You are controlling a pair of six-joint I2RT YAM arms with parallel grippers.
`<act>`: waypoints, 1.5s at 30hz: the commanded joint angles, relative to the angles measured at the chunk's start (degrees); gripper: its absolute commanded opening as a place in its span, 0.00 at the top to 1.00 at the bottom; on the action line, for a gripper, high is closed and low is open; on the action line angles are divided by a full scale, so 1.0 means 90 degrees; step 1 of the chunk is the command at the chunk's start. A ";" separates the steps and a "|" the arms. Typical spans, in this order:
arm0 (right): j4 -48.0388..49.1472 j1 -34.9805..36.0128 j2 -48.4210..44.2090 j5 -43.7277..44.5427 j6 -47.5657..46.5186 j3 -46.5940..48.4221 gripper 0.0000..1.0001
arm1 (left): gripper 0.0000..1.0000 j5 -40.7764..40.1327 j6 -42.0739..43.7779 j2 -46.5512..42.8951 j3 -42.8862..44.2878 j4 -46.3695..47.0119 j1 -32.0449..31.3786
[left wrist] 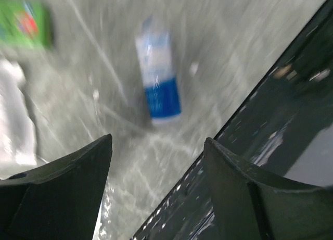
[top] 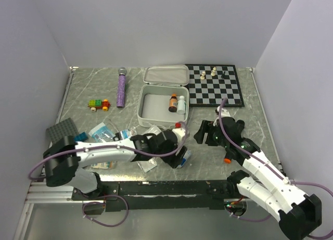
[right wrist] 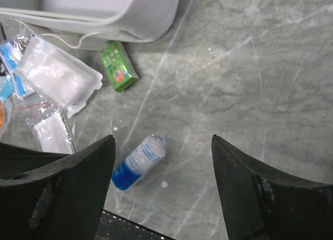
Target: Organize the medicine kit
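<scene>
The medicine kit (top: 148, 114), a white soft case, lies open mid-table with its lid (top: 166, 75) folded back. A brown bottle (top: 173, 103) and a white bottle (top: 181, 104) stand in its right side. A blue-and-white bottle (right wrist: 138, 162) lies on its side on the table near the front edge, also blurred in the left wrist view (left wrist: 158, 78). My left gripper (left wrist: 158, 146) hangs open just above it (top: 179, 148), with nothing between its fingers. My right gripper (right wrist: 163, 141) is open and empty to the bottle's right (top: 202, 133). The kit's wall (right wrist: 130, 21) shows above.
A green box (right wrist: 118, 66) and clear sachets (right wrist: 57, 78) lie in front of the kit. More packets (top: 104, 131), a grey baseplate (top: 61, 129), a brick toy car (top: 99, 104) and a purple stick (top: 121, 87) lie left. A chessboard (top: 214, 89) sits back right.
</scene>
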 commanded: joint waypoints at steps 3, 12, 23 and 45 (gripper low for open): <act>-0.0258 -0.0029 -0.0516 0.0061 0.0197 -0.0377 0.19 | 0.25 0.0278 -0.0206 0.0395 0.0103 0.0578 -0.0146; -0.0404 -0.0029 -0.0820 -0.0007 0.0275 -0.0534 0.19 | 0.25 0.0151 0.0018 0.1528 0.0748 0.0598 -0.0175; -0.0346 -0.0029 -0.0712 -0.0017 0.0207 -0.0485 0.19 | 0.34 -0.0034 0.0058 0.2232 0.0690 0.0598 -0.0175; 0.0113 -0.0029 -0.0166 -0.0212 0.0158 -0.0329 0.19 | 0.67 0.0434 0.0018 -0.0417 0.1136 0.0647 0.3202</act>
